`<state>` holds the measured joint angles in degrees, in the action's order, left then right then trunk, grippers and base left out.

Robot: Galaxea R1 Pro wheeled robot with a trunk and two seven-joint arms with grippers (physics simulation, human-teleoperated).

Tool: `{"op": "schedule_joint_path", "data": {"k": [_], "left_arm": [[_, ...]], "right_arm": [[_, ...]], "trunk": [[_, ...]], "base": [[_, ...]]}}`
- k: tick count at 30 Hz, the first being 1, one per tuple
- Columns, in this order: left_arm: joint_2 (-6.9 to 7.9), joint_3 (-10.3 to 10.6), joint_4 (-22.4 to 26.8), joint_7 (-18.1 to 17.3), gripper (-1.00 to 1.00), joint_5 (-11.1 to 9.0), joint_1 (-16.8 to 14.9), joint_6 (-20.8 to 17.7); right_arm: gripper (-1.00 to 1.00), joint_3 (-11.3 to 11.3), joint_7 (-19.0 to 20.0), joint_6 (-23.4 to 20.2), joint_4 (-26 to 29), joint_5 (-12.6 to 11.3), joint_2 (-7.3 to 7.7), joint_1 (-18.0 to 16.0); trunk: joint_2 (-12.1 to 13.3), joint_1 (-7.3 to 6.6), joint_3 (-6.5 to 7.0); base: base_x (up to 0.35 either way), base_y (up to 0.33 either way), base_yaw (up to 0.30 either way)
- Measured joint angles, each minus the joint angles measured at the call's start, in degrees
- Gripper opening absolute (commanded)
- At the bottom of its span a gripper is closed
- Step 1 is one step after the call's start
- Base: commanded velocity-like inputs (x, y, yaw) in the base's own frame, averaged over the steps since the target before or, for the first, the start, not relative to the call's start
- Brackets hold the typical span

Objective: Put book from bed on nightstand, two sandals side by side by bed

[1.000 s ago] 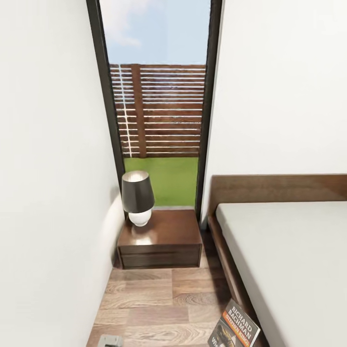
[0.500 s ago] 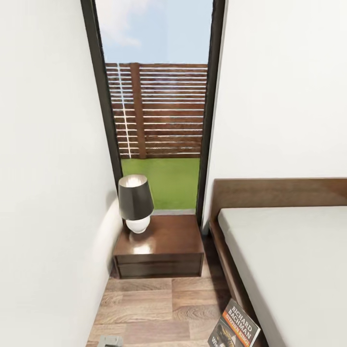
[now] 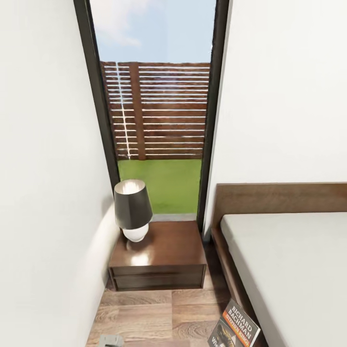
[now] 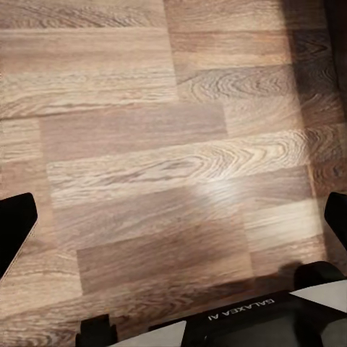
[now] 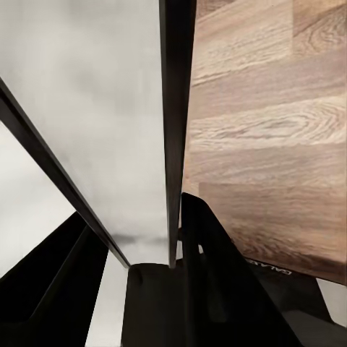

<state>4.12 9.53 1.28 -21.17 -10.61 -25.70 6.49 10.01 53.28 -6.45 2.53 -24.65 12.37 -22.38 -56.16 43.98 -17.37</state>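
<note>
At five o'clock in my head view, the book (image 3: pixel 235 327) stands tilted beside the bed (image 3: pixel 294 270), apparently gripped edge-on by my right tool (image 5: pixel 170 238). My left tool (image 4: pixel 173 231) hangs released over floor (image 4: pixel 144 144). The nightstand (image 3: pixel 159 260) sits at six.

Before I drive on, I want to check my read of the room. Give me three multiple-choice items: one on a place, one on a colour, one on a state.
1. Where does the lamp stand?
A. on the bed
B. on the nightstand
C. on the floor

2. What colour is its shade?
A. white
B. blue
C. dark grey

3. How is the left tool?
A. open over bare floor
B. shut on a sandal
C. shut on a cup

Answers:
1 B: the lamp sits on the nightstand, at its wall side.
2 C: the shade is dark grey above a white base.
3 A: the left tool has its fingers spread, with floor planks between them.
</note>
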Motion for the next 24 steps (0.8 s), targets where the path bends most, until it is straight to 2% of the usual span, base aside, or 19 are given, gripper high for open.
{"op": "schedule_joint_path", "data": {"k": [24], "left_arm": [[0.00, 0.00, -0.03, 0.00, 1.00, 0.00, 0.00, 0.00]], "right_arm": [[-1.00, 0.09, 0.00, 0.00, -0.01, 0.05, 0.00, 0.00]], "trunk": [[0.00, 0.00, 0.00]], "base": [[0.317, 0.000, 0.000]]}}
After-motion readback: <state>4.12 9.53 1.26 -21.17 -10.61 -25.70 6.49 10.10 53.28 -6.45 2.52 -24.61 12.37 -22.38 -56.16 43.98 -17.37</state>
